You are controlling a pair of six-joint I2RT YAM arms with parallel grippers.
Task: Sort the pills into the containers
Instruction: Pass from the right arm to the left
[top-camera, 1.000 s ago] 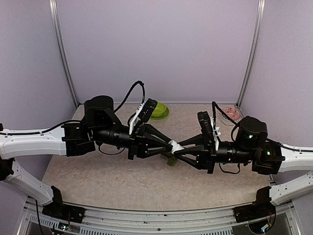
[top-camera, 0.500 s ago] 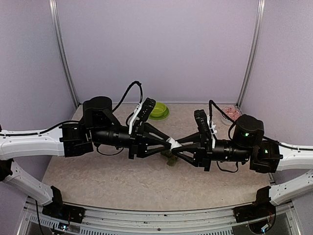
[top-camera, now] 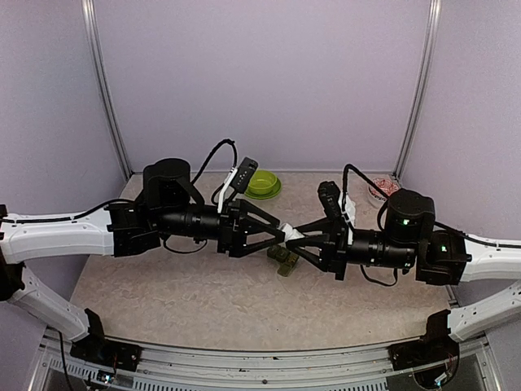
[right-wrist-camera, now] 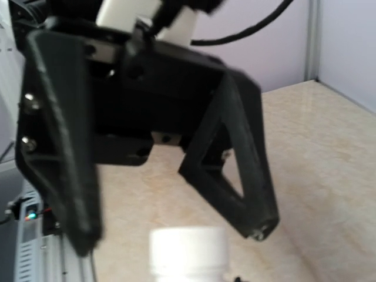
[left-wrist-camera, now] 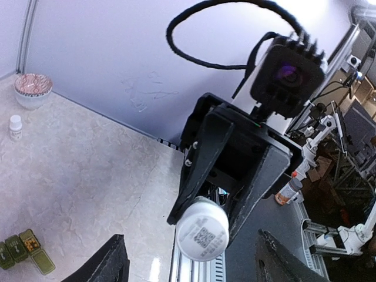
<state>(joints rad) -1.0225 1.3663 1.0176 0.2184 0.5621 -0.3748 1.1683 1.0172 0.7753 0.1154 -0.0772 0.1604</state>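
1. The pale marbled stone-look tabletop (top-camera: pixel 187 301) fills the floor of a lilac-walled booth.
2. The white-and-black left arm (top-camera: pixel 65 232) and its twin, the right arm (top-camera: pixel 480 257), reach in from either side and meet nose to nose above the middle of the tabletop.
3. The left claw (top-camera: pixel 282 235) is spread wide. In the left wrist view its black fingers (left-wrist-camera: pixel 111 261) stand well apart on either side of the bottle and grip nothing.
4. The right claw (top-camera: pixel 295 240) is clamped tight on a white round plastic pill bottle (left-wrist-camera: pixel 202 232). It holds the bottle in the air with the printed code square on the bottle's round end facing the left wrist camera.
5. A lime green round bowl (top-camera: pixel 262 184) sits at the back of the tabletop, behind the left claw.
6. A pink-patterned round bowl (left-wrist-camera: pixel 32 89) stands in the far right corner, by the wall.
7. The dark green rectangular plastic pill box (top-camera: pixel 283 259), with three square compartments in a row, lies flat on the tabletop. It is directly below where the two claws meet, and neither touches it.
8. A second small white capped bottle (left-wrist-camera: pixel 15 127) stands upright near the pink-patterned bowl, well apart from the pill box.
9. The pills themselves cannot be made out in any view.
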